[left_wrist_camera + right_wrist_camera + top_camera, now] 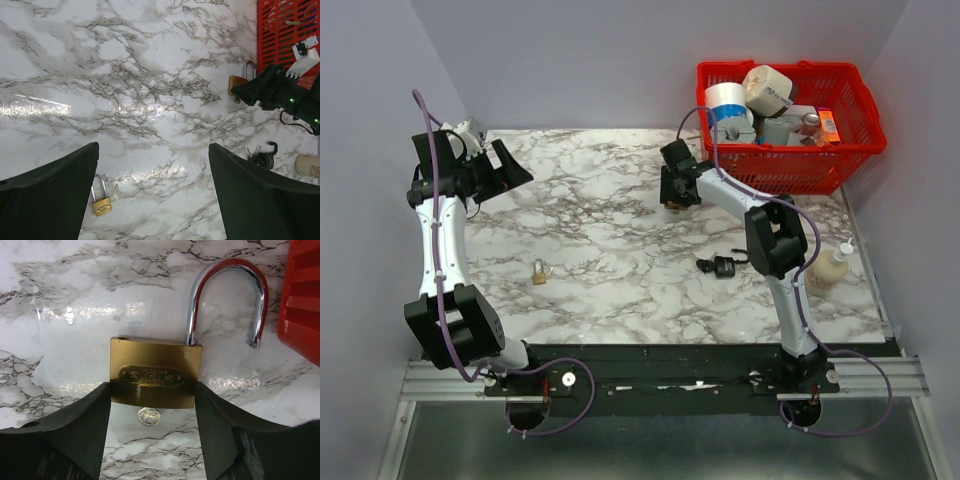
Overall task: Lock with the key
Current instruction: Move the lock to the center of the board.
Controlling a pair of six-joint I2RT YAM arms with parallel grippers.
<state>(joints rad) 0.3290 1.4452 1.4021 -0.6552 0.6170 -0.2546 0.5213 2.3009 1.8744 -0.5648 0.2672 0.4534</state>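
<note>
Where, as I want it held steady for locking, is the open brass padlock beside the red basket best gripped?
Grip the brass padlock across its body's straight sides, from above: it lies flat, leaving the open shackle free. The right gripper straddles it there.

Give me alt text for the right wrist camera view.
A brass padlock, shackle open, lies on a marble table, its body held between the right tool's dark fingers. A silver key sticks out of its keyhole end; a red basket shows at the right edge.
</note>
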